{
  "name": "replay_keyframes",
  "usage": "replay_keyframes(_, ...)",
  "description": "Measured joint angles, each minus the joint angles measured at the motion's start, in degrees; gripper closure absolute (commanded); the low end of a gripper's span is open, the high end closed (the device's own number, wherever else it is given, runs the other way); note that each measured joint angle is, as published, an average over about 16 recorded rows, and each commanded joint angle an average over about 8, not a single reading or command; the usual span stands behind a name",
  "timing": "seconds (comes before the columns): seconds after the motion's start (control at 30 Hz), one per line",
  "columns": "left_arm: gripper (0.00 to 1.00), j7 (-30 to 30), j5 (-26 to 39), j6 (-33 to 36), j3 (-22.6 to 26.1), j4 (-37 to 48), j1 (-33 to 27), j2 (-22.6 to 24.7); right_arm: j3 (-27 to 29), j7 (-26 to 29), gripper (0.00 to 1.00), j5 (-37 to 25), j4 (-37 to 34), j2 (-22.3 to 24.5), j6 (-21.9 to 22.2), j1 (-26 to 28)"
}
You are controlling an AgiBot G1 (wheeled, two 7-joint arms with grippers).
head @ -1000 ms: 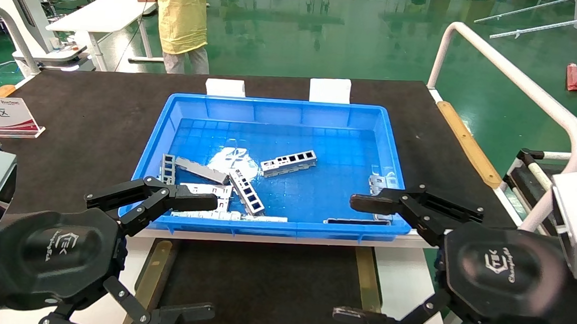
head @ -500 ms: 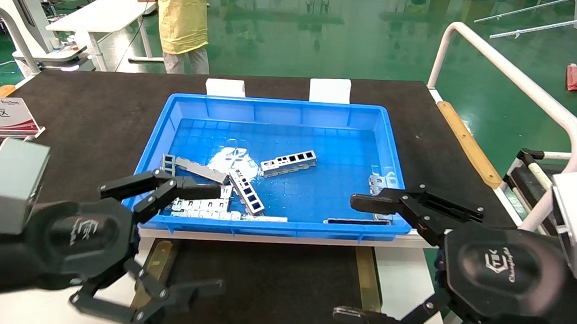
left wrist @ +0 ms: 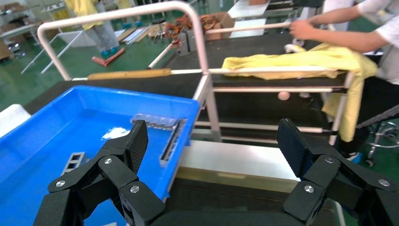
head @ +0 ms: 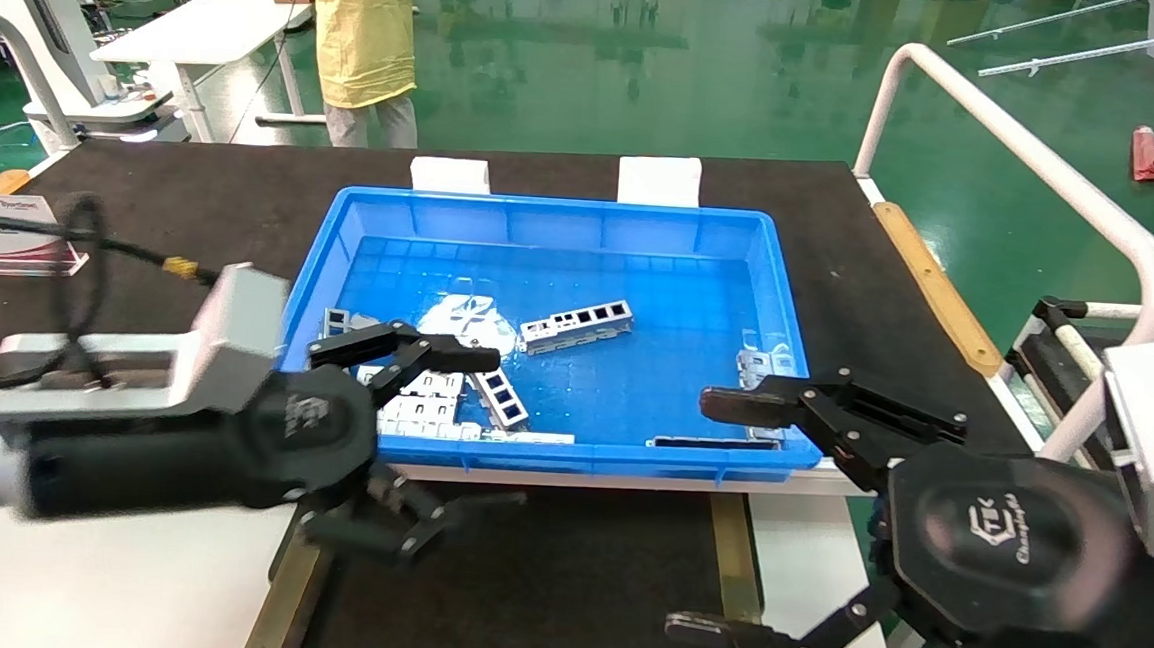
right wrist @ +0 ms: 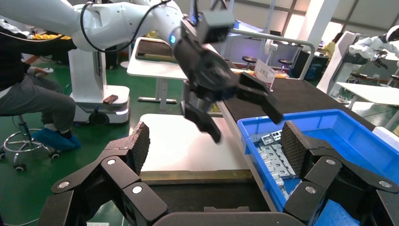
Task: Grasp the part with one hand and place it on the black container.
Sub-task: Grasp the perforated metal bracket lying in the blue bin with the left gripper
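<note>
A ladder-like silver part (head: 577, 324) lies in the middle of the blue bin (head: 563, 225); a second one (head: 497, 396) lies nearer the front. My left gripper (head: 508, 430) is open and empty over the bin's front-left edge, its upper finger above the pile of parts. In the left wrist view the left gripper (left wrist: 214, 141) is wide open over the bin's rim. The black container (head: 541, 582), edged by brass strips (head: 735, 564), lies in front of the bin. My right gripper (head: 690, 516) is open and empty at the bin's front-right corner, and it also shows in the right wrist view (right wrist: 216, 146).
Wider flat plates (head: 422, 407) lie at the bin's front left, more pieces (head: 765, 366) at its right wall. Two white blocks (head: 451, 174) stand behind the bin. A white rail (head: 1028, 161) runs on the right, a sign (head: 2, 229) at far left.
My left arm has swung right and forward, turning its wrist, so its open gripper now reaches over the bin's front-left edge. The right arm has not moved.
</note>
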Motion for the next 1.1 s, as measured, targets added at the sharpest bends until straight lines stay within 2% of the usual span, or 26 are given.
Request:
replay_keyframes(0.47,0.00,6.95,11.18,-9.17,5.01,21.55,-10.04,14.14,-0.02,-0.01,0.00,0.01,0.00,0.01,0.01,0.01)
replay_keyframes(0.83,0.00,13.60,15.23,-18.30,6.40,41.13,-17.70,24.59,-0.04,-0.02,0.00,0.03,0.00,0.01,0.02,0.01)
replay_keyframes(1.1,0.00,17.49,16.88,-25.48,7.23,50.71,-21.00,29.65,-0.05,-0.02,0.00,0.03,0.00,0.02,0.02,0.01)
